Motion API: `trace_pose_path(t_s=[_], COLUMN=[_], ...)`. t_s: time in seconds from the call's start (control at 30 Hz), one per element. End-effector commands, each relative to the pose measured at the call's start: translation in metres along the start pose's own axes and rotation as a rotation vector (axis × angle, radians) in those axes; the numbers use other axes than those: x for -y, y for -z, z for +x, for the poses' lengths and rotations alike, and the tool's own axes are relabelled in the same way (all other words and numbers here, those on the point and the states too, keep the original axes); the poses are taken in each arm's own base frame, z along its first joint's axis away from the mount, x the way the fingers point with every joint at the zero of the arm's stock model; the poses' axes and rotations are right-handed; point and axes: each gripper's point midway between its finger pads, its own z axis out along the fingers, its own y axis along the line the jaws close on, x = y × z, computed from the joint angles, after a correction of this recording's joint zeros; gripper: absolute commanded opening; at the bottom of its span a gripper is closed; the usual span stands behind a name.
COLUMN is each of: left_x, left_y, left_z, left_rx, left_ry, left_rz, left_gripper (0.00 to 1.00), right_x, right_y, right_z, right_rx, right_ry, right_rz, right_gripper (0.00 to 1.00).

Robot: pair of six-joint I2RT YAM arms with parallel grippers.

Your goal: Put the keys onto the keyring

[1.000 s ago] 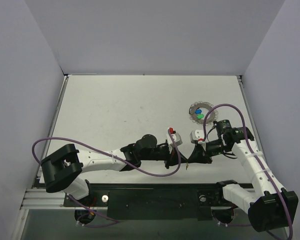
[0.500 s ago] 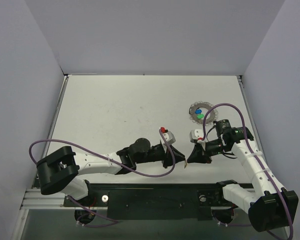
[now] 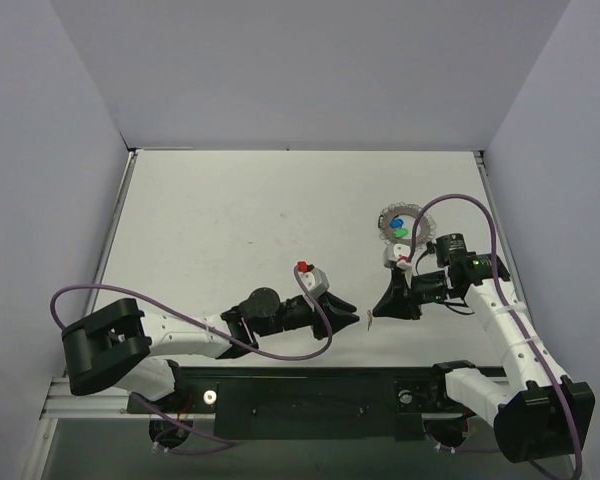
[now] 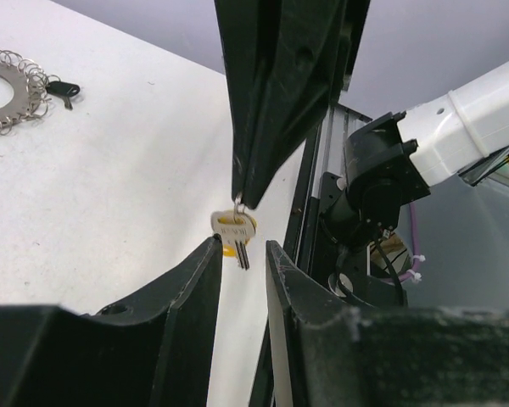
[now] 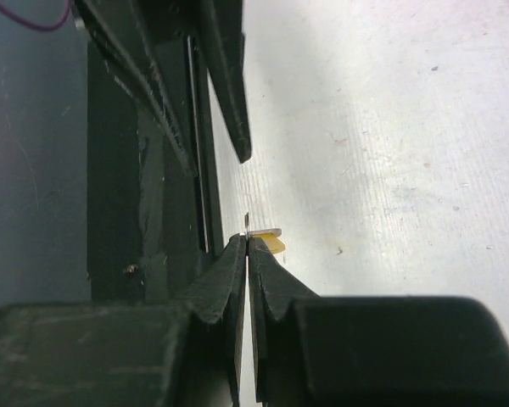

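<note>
Right gripper [image 5: 247, 242] jaws pressed together, pinching yellow key [image 4: 234, 231] by its top; key hangs from fingertips near front edge of table [image 3: 230, 220], right of middle

Left gripper [image 3: 348, 312] jaws partly apart, gripping nothing; tips just beside hanging key, key just beyond gap between them

Keyring [image 3: 404, 226] flat on table toward right edge, apart from both grippers; blue key [image 3: 394, 223] and green key [image 3: 403, 232] lie inside loop

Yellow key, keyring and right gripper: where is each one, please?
yellow key [image 4: 234, 229], left wrist view, on its head.
keyring [image 3: 384, 224], top external view, on its left rim.
right gripper [image 5: 247, 241], right wrist view, between its closed fingertips.
</note>
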Motion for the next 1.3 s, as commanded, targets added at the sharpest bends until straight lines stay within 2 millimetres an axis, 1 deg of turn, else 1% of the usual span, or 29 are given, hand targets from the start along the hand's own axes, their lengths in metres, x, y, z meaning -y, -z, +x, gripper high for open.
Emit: trace_pose_path(t_s=[0.0,0.07,0.2,0.33,0.43,0.6,0.63,0.77,0.97,1.27], left_x=[0.007,0.007,0.009,0.006,0.003,-0.002,-0.004,-0.007,-0.006,-0.008], left_y=[-0.002,-0.003,-0.007,-0.012,-0.014,-0.014,-0.013,-0.015,-0.018,-0.018], left_z=[-0.01,-0.009,-0.014,-0.016,-0.014,-0.014,-0.011,-0.013,-0.016,-0.019], left_rx=[0.09,0.107,0.15,0.171,0.176,0.189,0.183,0.191,0.201,0.214], left_ry=[-0.017,-0.022,-0.04,-0.062,-0.079,-0.097,-0.099,-0.112,-0.123,-0.134], left_rz=[0.043,0.051,0.073,0.064,0.056,0.037,0.032,0.015,0.021,0.014], left_gripper=[0.37,0.37,0.37,0.36,0.36,0.36,0.36,0.36,0.36,0.29], right_x=[0.005,0.01,0.009,0.008,0.007,0.006,0.005,0.005,0.003,0.002], right_y=[0.0,0.001,0.0,0.0,-0.001,-0.001,-0.001,-0.001,-0.002,-0.003], right_z=[-0.021,-0.025,-0.028,-0.029,-0.03,-0.03,-0.03,-0.031,-0.031,-0.03], right_rx=[0.136,0.17,0.198,0.21,0.214,0.22,0.221,0.228,0.232,0.232], right_ry=[-0.107,-0.118,-0.132,-0.131,-0.129,-0.13,-0.125,-0.124,-0.124,-0.125], right_rz=[0.009,0.017,0.004,-0.006,-0.009,-0.015,-0.016,-0.023,-0.03,-0.035], right_gripper=[0.0,0.0,0.0,0.0,0.0,0.0,0.0,0.0,0.0,0.0])
